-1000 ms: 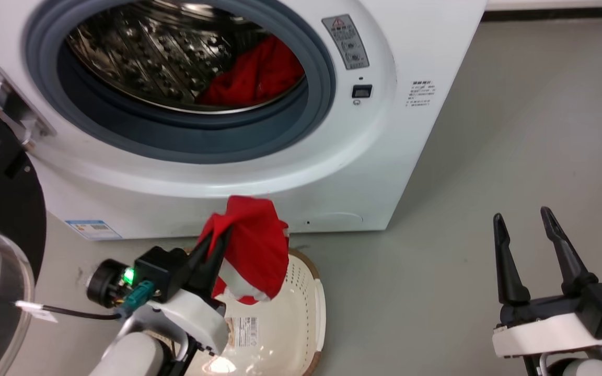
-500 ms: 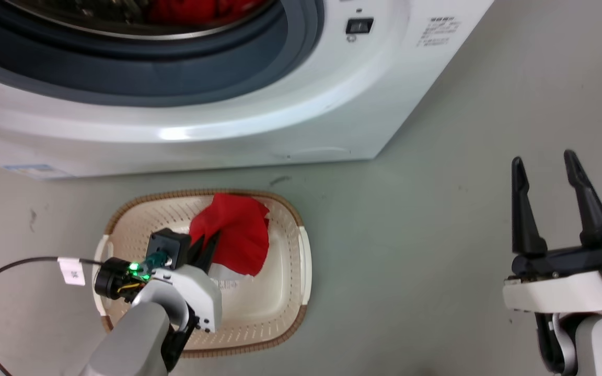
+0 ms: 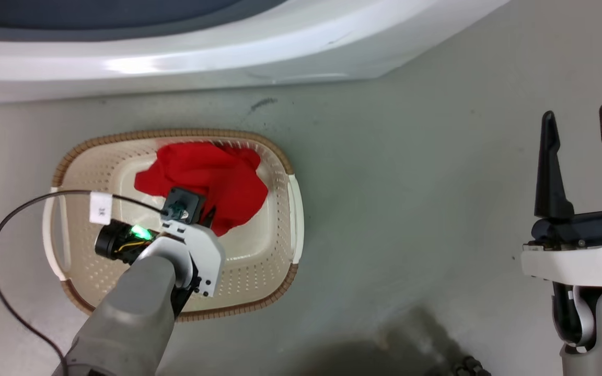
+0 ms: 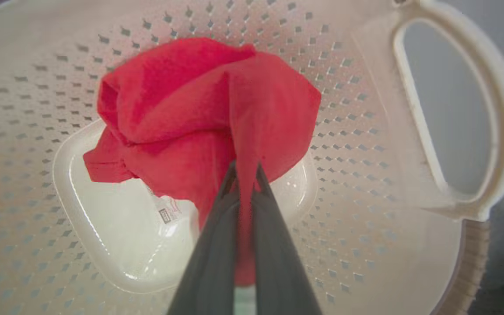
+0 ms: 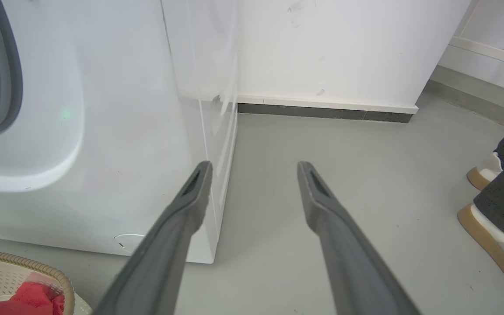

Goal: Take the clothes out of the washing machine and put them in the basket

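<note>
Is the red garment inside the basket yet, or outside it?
Inside. The red garment lies bunched on the floor of the basket, within its rim, with the left gripper shut on a fold.

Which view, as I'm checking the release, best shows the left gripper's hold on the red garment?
The left wrist view: the left gripper pinches a fold of the red garment inside the basket. In the head view the wrist covers the grip. The right wrist view catches a red corner.
</note>
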You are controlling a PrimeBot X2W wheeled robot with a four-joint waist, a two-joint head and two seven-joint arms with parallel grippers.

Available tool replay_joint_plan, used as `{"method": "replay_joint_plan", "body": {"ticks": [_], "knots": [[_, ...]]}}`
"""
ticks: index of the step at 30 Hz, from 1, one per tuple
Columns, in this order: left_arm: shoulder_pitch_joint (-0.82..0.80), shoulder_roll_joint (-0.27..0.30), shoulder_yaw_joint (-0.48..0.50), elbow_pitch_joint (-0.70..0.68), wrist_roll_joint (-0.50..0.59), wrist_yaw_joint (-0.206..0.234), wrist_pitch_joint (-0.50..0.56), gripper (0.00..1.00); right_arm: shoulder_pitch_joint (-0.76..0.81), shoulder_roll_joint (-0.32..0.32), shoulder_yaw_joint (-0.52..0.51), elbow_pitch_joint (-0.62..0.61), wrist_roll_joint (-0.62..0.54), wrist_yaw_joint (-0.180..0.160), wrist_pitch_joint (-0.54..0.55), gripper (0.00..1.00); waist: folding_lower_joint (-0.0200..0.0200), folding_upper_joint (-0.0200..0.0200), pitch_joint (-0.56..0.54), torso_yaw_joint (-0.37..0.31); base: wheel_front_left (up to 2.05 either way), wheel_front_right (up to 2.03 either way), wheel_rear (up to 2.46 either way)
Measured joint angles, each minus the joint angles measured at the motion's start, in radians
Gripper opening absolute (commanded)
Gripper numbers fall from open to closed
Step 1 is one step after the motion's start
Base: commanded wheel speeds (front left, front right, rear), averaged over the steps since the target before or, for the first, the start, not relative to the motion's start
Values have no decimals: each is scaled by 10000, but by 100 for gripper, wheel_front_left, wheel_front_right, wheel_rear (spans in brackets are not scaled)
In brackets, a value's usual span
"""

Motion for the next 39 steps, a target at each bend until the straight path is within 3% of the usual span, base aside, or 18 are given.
{"method": "replay_joint_plan", "body": {"ticks": [12,13,14,29,39], "knots": [[-602,-420,-430,1112,107,4,1166,0,-358,2,-46,-52,98,0,0,100,-1,0,1010,-99,0,0,0],[-593,-435,-420,1129,52,4,1206,38,-360,2,-27,-42,98,0,0,100,-1,0,975,-98,0,0,0],[-570,-439,-405,1145,13,2,1204,100,-362,2,-17,-29,98,0,2,100,-1,0,927,-95,0,0,0],[518,-698,-217,903,-349,42,-520,100,222,4,215,328,-63,0,0,100,-3,0,-1132,282,0,0,0],[2389,-353,991,-2301,-209,786,-560,100,930,4,326,527,-174,0,0,100,-3,0,-2774,658,0,0,0]]}}
